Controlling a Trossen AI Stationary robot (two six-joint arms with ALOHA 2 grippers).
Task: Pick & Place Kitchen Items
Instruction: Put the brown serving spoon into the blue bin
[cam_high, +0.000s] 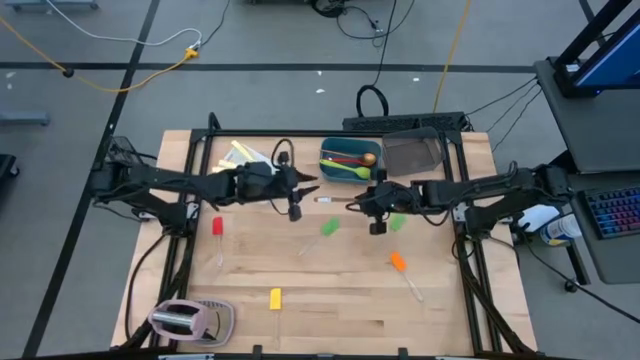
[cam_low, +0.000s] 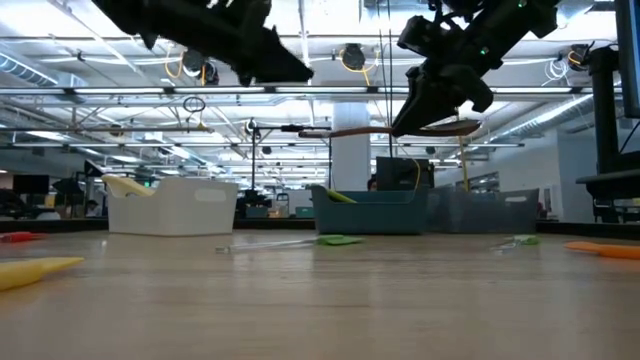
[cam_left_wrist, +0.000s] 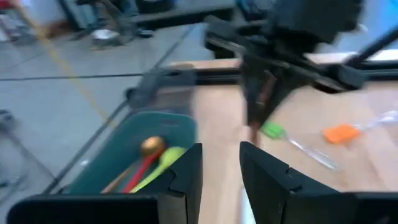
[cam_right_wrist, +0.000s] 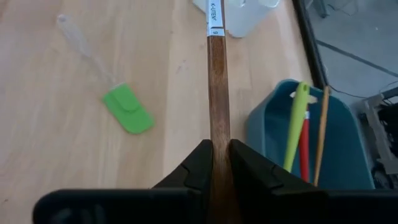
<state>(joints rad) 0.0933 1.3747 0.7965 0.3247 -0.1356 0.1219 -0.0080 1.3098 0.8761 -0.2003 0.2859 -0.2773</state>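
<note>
My right gripper (cam_high: 378, 212) is shut on a wooden spoon (cam_right_wrist: 217, 81) and holds it above the table, just near of the teal tub (cam_high: 335, 150). The tub holds a green spoon (cam_right_wrist: 297, 124), a red one and a wooden one. My left gripper (cam_high: 296, 200) is open and empty, in the air beside the spoon's labelled end (cam_high: 323, 200). On the table lie a red spatula (cam_high: 217, 230), two green spatulas (cam_high: 328, 229) (cam_high: 397, 222), an orange one (cam_high: 399, 263) and a yellow one (cam_high: 275, 298). My right gripper pinches the wooden spoon's handle (cam_right_wrist: 219, 134) between its two fingers. The fingers come slanting down from above. The spoon is lifted clear and lies level (cam_low: 360, 131), its labelled end toward the table's left.
A white tub (cam_high: 240, 157) with yellow-handled pieces stands at the far left and a smoky-grey tub (cam_high: 412, 152) right of the teal one. A pinkish toaster (cam_high: 190, 318) sits at the near left corner. Bare wood lies between the spatulas.
</note>
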